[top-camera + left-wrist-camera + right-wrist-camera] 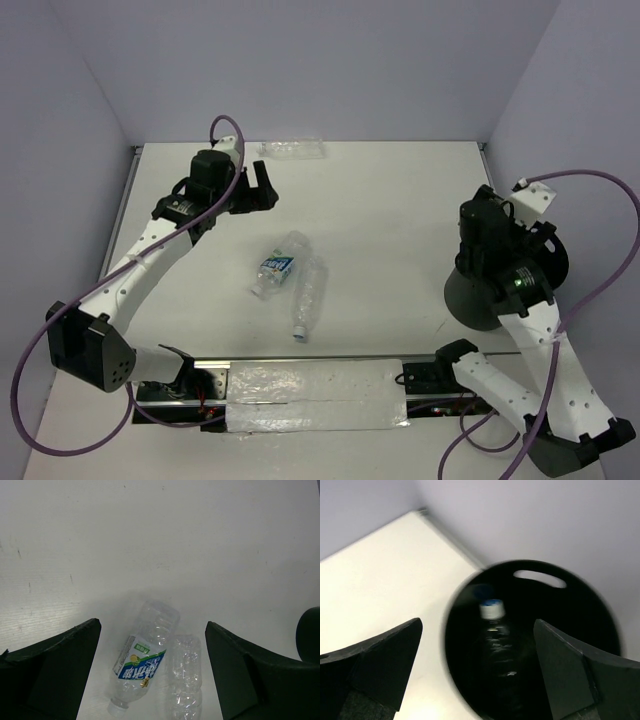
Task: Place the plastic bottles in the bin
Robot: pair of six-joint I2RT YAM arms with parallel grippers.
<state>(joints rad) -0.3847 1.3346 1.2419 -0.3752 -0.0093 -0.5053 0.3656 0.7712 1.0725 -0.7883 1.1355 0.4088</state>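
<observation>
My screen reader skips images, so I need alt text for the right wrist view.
A clear plastic bottle with a white cap sits inside the black bin, seen from above between the open black fingers of the right gripper. An oval handle slot shows near the bin's far rim; white table lies left.

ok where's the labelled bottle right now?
In the top view the labelled bottle lies on its side near the middle of the table, cap toward the near edge, an unlabelled bottle close beside it on the right.
</observation>
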